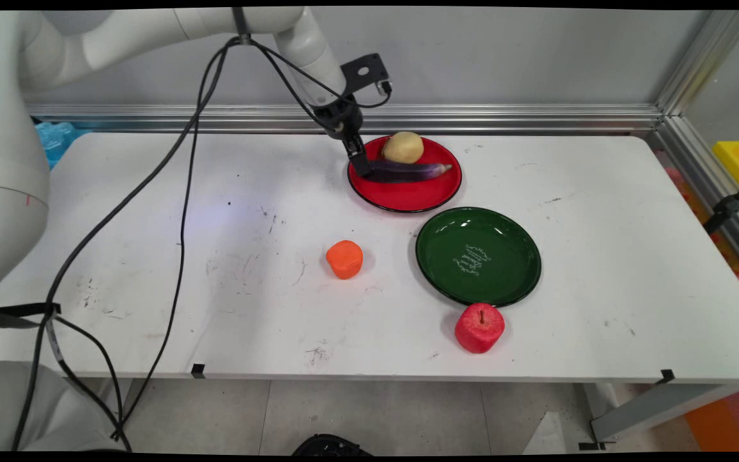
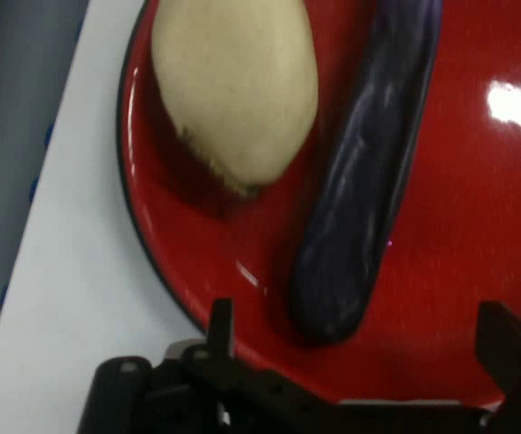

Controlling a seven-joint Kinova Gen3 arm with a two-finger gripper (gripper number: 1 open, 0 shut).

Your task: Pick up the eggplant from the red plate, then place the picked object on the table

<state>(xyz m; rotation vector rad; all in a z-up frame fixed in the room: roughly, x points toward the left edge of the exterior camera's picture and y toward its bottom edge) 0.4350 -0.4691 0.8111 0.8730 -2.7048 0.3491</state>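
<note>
While your gripper straddles the eggplant with fingers spread at the frame's bottom, closing off-centre could roll it into the potato.

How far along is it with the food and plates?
Done, seemingly: potato and eggplant lie on the red plate. In hand: open gripper straddles the eggplant's end. Perhaps left: orange fruit and apple sit on the table; green plate empty.

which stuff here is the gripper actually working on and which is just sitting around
At the gripper:
- gripper, open, astride the near end of the purple eggplant
- red plate holding the eggplant and a potato

Lying apart on the table:
- green plate, bare
- red apple
- orange fruit
</note>
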